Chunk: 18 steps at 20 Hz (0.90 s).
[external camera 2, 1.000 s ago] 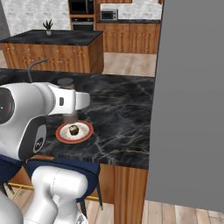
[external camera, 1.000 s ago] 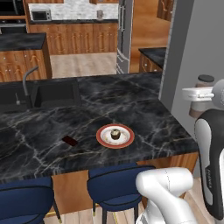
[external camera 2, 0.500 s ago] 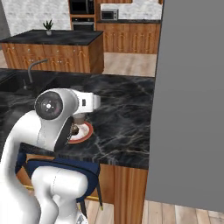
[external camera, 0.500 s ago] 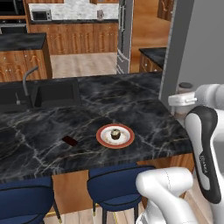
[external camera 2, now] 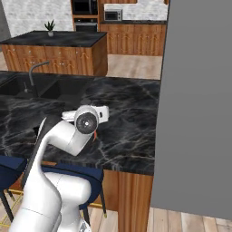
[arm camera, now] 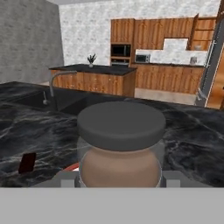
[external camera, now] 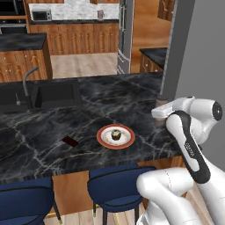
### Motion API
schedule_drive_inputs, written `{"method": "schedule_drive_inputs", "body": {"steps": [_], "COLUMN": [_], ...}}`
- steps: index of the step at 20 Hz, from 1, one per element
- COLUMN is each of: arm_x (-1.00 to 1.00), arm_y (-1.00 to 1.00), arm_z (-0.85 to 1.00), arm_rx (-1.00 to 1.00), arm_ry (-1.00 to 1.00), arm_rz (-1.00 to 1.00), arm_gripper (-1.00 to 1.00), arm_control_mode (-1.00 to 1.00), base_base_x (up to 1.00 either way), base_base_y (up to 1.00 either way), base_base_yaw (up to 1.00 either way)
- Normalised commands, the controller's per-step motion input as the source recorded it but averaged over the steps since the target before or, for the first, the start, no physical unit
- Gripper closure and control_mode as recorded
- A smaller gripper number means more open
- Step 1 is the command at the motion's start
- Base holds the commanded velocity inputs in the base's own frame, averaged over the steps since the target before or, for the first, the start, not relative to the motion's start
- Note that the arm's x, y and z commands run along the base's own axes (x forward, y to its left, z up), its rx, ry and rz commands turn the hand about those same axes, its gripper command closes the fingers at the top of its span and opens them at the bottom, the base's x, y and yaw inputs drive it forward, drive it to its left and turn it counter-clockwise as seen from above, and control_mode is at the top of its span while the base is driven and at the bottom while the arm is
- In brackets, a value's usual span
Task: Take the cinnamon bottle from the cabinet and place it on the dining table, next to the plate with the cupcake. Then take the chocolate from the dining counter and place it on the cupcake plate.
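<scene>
1. Dining table (external camera: 66, 154): long black marble slab with pale veins on a wooden base. It serves as the landmark for every entry below.
2. Plate (external camera: 103, 138): round, white, with an orange-red rim. It lies on the slab close to its near edge, above the blue stools.
3. Cupcake (external camera: 116, 135): small and brown with a pale top, sitting at the middle of the plate.
4. Chocolate (external camera: 70, 141): small flat dark brown bar lying on the slab just left of the plate and apart from it. In the hand view it appears at lower left (arm camera: 27, 162).
5. Cinnamon bottle (arm camera: 119, 144): small cylindrical jar with a black cap, clear-grey shoulder and brown contents. It sits between the jaws in the hand view, above the slab on the plate's right side.
6. Gripper (arm camera: 119, 180): its fingers look clamped on the jar's lower body, with the pads visible on either side of the jar.
7. Step in hand, as judged: carrying the bottle to a spot beside the plate.
8. Handling advice: keep the jar upright and lower it onto bare marble just right of the rim, not on it. Release only once the base rests flat, then lift straight up so the jar is not tipped.
</scene>
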Motion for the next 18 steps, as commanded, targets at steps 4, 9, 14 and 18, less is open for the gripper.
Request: {"method": "schedule_drive_inputs", "body": {"steps": [4, 9, 14, 18], "arm_x": [0.5, 0.44, 0.63, 0.52], "arm_y": [0.02, 0.0, 0.0, 0.0], "arm_z": [-0.53, -0.51, -0.26, -0.54], "arm_rx": [0.0, 0.0, 0.0, 0.0], "arm_ry": [0.02, 0.02, 0.01, 0.0], "arm_rz": [0.0, 0.0, 0.0, 0.03], "arm_gripper": [1.0, 1.0, 1.0, 1.0], "arm_control_mode": [-1.0, -1.0, -1.0, -1.0], "base_base_x": [0.0, 0.0, 0.0, 0.0], "base_base_y": [0.0, 0.0, 0.0, 0.0], "base_base_yaw": [0.0, 0.0, 0.0, 0.0]}}
